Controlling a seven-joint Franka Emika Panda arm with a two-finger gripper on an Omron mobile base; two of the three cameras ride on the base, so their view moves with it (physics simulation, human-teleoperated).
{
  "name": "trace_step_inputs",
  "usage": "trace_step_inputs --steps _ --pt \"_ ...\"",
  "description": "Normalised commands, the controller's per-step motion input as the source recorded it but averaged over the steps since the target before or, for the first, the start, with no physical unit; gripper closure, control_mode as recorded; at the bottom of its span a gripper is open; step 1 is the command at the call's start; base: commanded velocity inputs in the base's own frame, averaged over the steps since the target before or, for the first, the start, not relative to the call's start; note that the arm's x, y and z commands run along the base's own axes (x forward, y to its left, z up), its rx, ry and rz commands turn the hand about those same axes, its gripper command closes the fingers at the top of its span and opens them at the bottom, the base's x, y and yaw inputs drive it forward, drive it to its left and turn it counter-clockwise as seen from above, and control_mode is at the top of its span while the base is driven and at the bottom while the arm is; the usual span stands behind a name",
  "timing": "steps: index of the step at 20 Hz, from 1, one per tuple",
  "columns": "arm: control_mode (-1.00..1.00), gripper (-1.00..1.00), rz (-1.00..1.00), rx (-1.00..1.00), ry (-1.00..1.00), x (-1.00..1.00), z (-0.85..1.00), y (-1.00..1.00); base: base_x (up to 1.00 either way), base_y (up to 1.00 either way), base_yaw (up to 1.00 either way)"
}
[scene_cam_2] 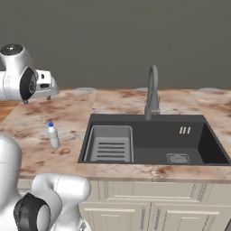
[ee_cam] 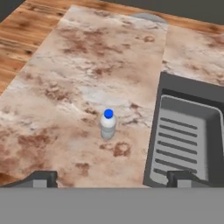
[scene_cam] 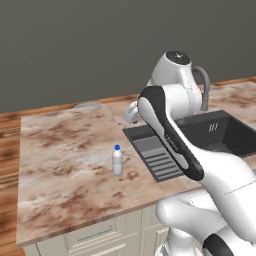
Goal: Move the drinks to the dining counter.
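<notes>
We see the bottle [ee_cam: 108, 124] with the blue cap standing upright on the counter [ee_cam: 65, 78], in the middle of the hand view, left of the sink [ee_cam: 188, 131] and apart from it. Our gripper [ee_cam: 112, 177] is above it, fingers [ee_cam: 43, 178] wide open, holding nothing.

Flat, even rendered light, moderately bright, with no glare or hot spots. The wall [scene_cam_2: 113, 40] across the top of both base views is dull grey. The sink basin [scene_cam_2: 180, 140] is darkest at centre right. All views are soft and low in resolution; the bottle [ee_cam: 108, 124] at hand-view centre has fuzzy edges and only a faint shadow.
</notes>
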Motion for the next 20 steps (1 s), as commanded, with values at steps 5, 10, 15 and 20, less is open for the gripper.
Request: trace_step_inputs --steps 5,10,15,20 --pt "-1.0 -1.0 0.12 0.0 0.04 -0.24 0.67 -0.42 0.0 0.0 0.0" --pt "-1.0 -1.0 0.01 0.0 0.07 -0.22 0.11 -0.1 0.0 0.0 0.0" --pt "-1.0 -1.0 -0.11 0.0 -0.06 -0.43 -0.07 -0.05 0.0 0.0 0.0" --pt "-1.0 -1.0 -0.21 0.02 -0.1 -0.46 -0.27 -0.02 0.0 0.0 0.0"
